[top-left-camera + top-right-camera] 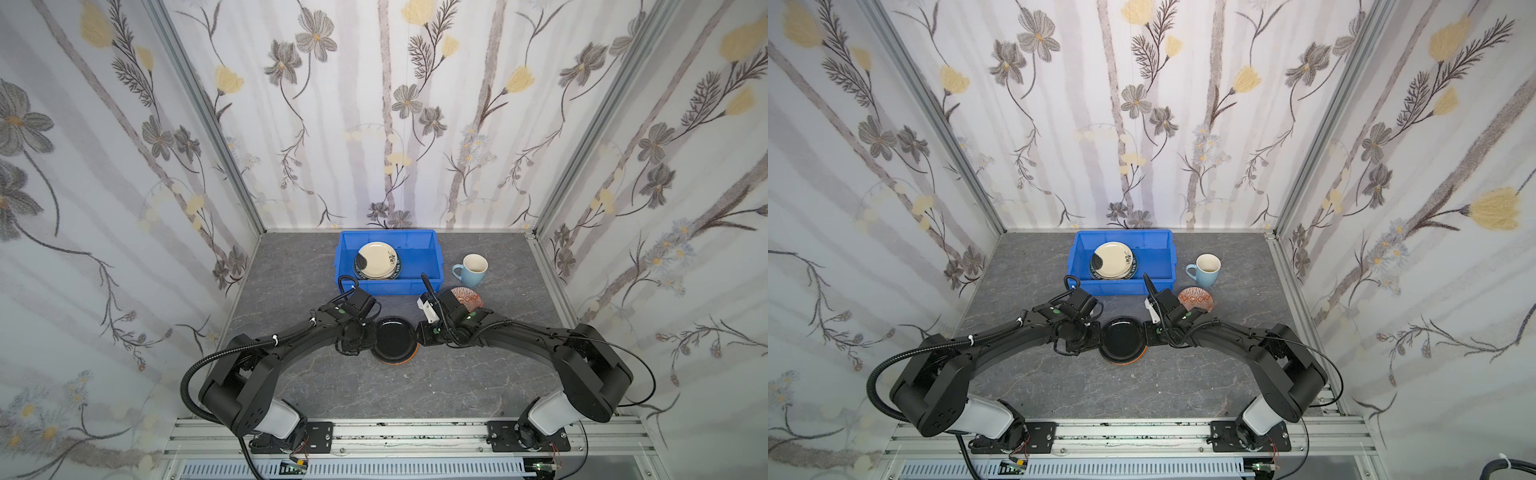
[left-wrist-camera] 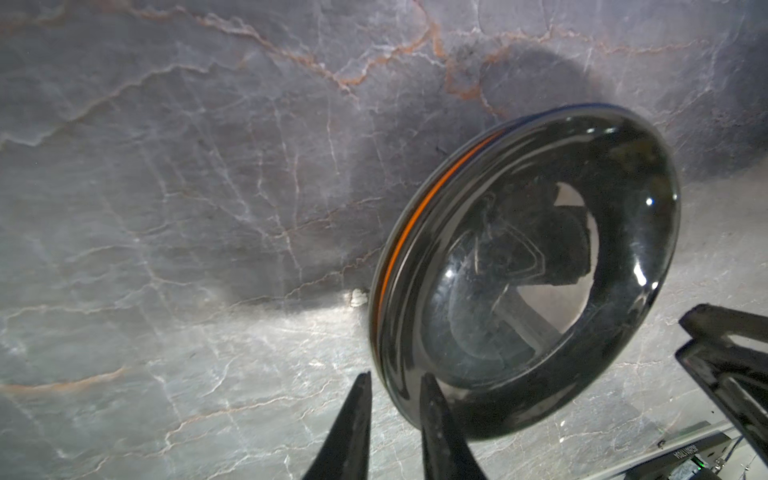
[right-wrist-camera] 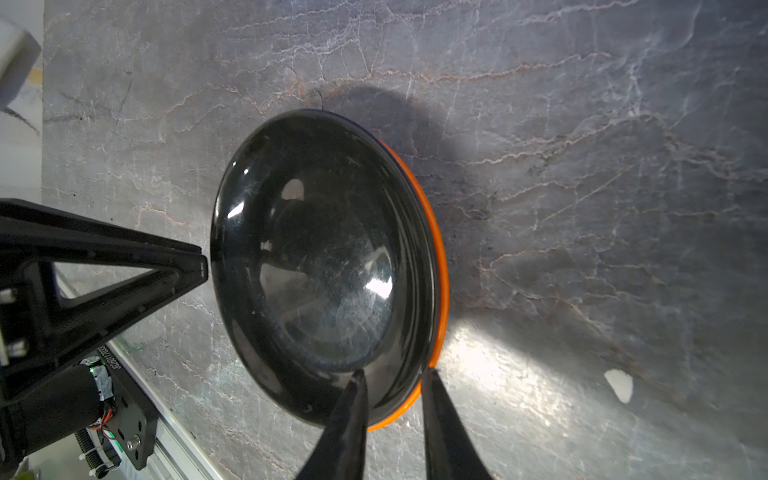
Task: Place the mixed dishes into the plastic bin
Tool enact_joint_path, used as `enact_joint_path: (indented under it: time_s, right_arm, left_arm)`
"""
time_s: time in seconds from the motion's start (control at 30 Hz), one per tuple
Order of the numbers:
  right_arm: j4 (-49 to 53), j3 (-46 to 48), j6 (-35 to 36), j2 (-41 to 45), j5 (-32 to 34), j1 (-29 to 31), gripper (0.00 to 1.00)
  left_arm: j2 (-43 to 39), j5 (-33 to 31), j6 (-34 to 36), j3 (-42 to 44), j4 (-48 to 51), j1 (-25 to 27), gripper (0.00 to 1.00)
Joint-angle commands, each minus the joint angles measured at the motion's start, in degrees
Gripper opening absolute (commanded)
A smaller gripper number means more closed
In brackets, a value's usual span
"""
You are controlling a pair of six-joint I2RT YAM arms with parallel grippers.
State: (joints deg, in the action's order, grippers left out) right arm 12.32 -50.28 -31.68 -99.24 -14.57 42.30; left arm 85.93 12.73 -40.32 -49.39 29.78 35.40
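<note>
Your right gripper (image 3: 392,374) straddles the rim of the dark glass plate (image 3: 324,257), stacked on an orange-rimmed plate (image 3: 442,266) at the table's (image 3: 582,166) middle. Your left gripper (image 2: 395,376) straddles the opposite rim; clamped or not, I cannot tell.

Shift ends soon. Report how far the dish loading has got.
Done: cream plate atop teal plate in the bin. In hand: left claw and right claw straddle the dark plate stacked on the orange-rimmed plate. Left: those two, mug, bowl, outside the bin.
</note>
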Motion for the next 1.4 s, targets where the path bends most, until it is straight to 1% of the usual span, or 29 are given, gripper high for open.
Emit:
enact_joint_path:
  time_s: [0.0,0.07,0.27,0.37,0.4,0.43,0.5,0.63,0.83,1.0,1.2,1.37]
  right_arm:
    - [-1.3,-0.95,-0.01,-1.37,0.94,-0.18,0.25]
    - [-1.3,-1.29,-0.01,-2.04,0.78,-0.32,0.25]
    - [-1.17,-2.01,0.35,-3.24,0.82,-1.79,0.25]
    - [-1.14,-2.44,0.7,-3.77,0.35,-2.5,0.25]
    - [-0.98,-2.6,0.92,-3.91,0.18,-2.68,0.25]
    - [-0.84,-2.78,1.01,-4.01,0.1,-2.83,0.25]
    - [-0.5,-3.14,1.39,-4.13,0.02,-3.12,0.25]
    - [-0.19,-3.76,2.07,-4.16,-0.24,-3.31,0.27]
    - [1.07,-5.9,3.25,-5.38,-0.9,-3.4,0.28]
    - [2.61,-7.96,4.17,-6.36,-0.94,-3.44,0.29]
    - [3.99,-8.61,5.14,-6.3,-0.79,-3.62,0.29]
    - [3.78,-8.34,5.09,-7.17,-1.49,-3.62,0.29]
  left_arm:
    - [1.96,0.45,1.92,-2.32,-0.02,-0.07,0.17]
    - [3.03,0.54,2.79,-3.74,0.6,-0.01,0.14]
    - [7.19,1.7,4.49,-6.97,1.46,-0.07,0.12]
    - [8.38,2.0,4.76,-8.24,2.32,-0.06,0.07]
    - [8.03,1.5,4.87,-8.59,2.9,-0.06,0.07]
    - [7.46,0.91,5.02,-8.75,3.49,-0.06,0.09]
    - [5.79,-0.95,5.3,-8.86,4.94,-0.04,0.2]
    - [4.38,-2.41,5.95,-8.54,7.0,-0.15,0.23]
    - [5.58,-2.03,6.13,-7.61,5.74,-0.51,0.24]
    - [7.49,-1.54,6.17,-8.7,5.2,-0.66,0.19]
    - [6.07,-1.74,6.29,-7.86,5.05,-0.76,0.18]
    - [8.83,0.03,6.59,-8.27,4.39,-0.93,0.15]
